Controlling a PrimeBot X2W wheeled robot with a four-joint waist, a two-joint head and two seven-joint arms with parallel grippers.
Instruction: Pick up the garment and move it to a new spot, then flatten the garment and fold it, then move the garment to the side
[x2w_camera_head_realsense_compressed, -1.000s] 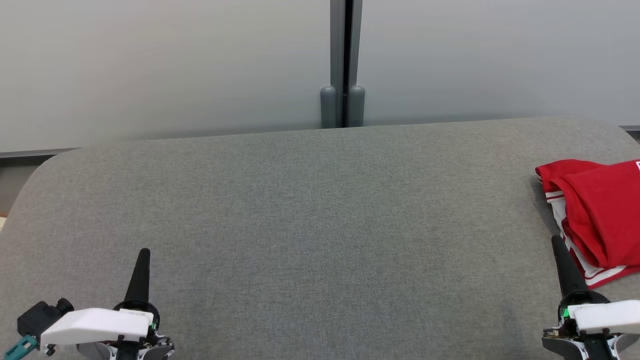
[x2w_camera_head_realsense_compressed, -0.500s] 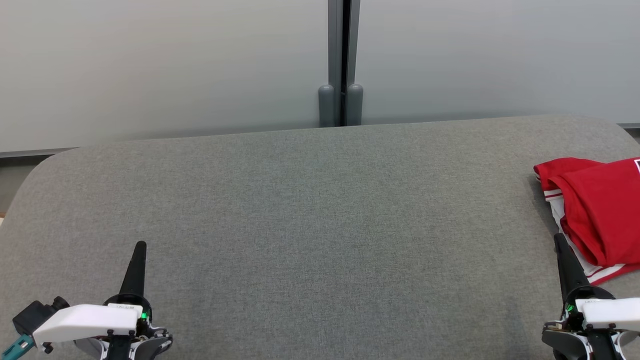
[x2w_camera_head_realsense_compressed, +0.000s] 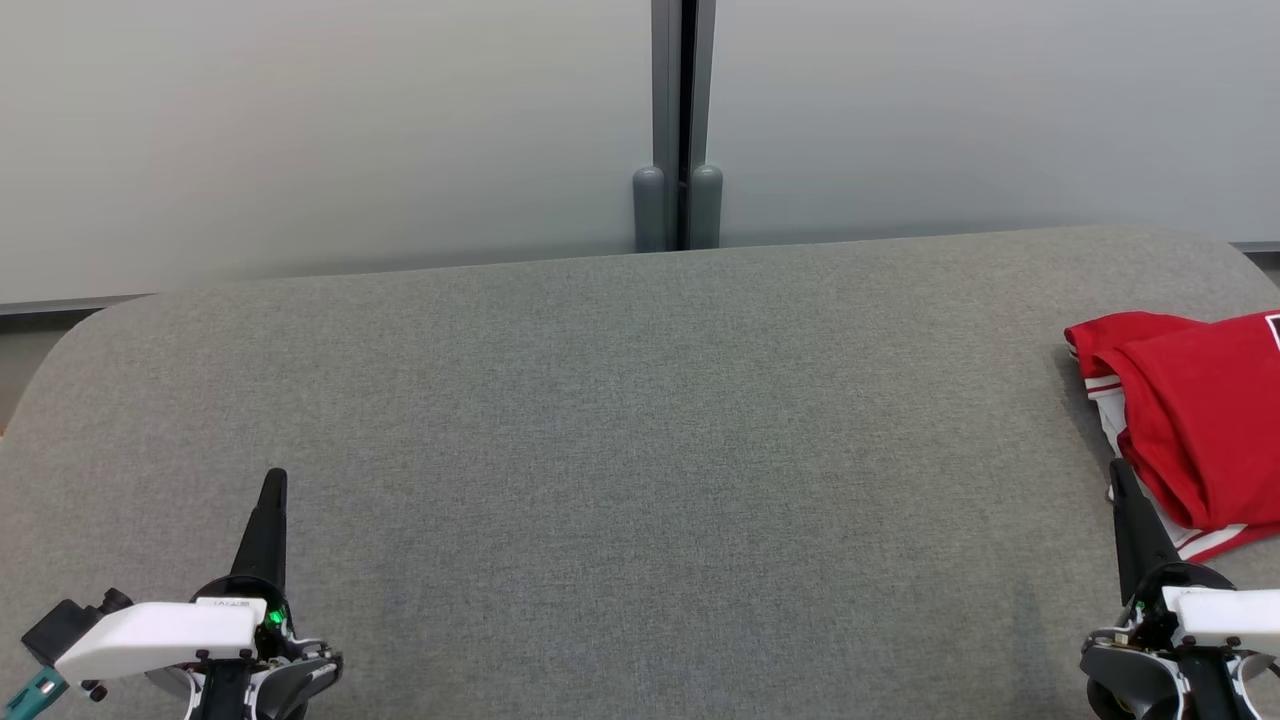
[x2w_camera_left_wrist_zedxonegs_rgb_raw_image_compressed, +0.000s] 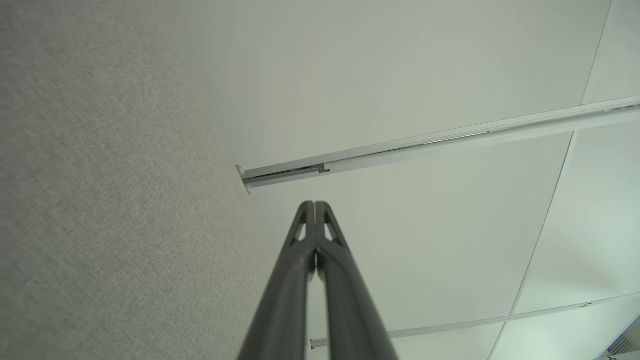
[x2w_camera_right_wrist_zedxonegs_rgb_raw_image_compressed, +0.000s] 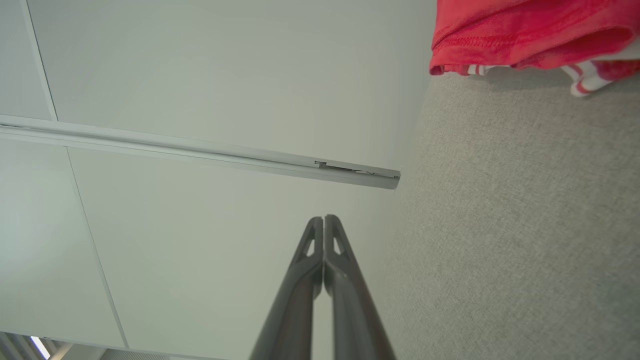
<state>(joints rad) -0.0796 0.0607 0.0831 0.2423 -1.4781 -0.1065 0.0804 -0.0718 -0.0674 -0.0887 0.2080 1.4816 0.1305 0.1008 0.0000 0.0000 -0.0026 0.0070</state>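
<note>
A red garment (x2w_camera_head_realsense_compressed: 1195, 425) with white striped trim lies bunched at the far right of the grey fabric surface (x2w_camera_head_realsense_compressed: 640, 430), partly cut off by the frame edge. The right wrist view catches its hem (x2w_camera_right_wrist_zedxonegs_rgb_raw_image_compressed: 520, 35) at the top right. My right gripper (x2w_camera_head_realsense_compressed: 1118, 470) is shut and empty, its tip just left of the garment's lower edge. My left gripper (x2w_camera_head_realsense_compressed: 274, 479) is shut and empty at the lower left, far from the garment. Both wrist views show the fingers pressed together, left (x2w_camera_left_wrist_zedxonegs_rgb_raw_image_compressed: 315, 205) and right (x2w_camera_right_wrist_zedxonegs_rgb_raw_image_compressed: 324, 219).
A pale wall with a dark vertical post (x2w_camera_head_realsense_compressed: 680, 120) stands right behind the surface's far edge. The surface's rounded corners fall away at the left and right. Wide grey fabric stretches between the two grippers.
The whole head picture has drifted slightly, so the camera moved. Both grippers sit a little higher in view; the left tip has risen slightly relative to the surface. The garment lies as before.
</note>
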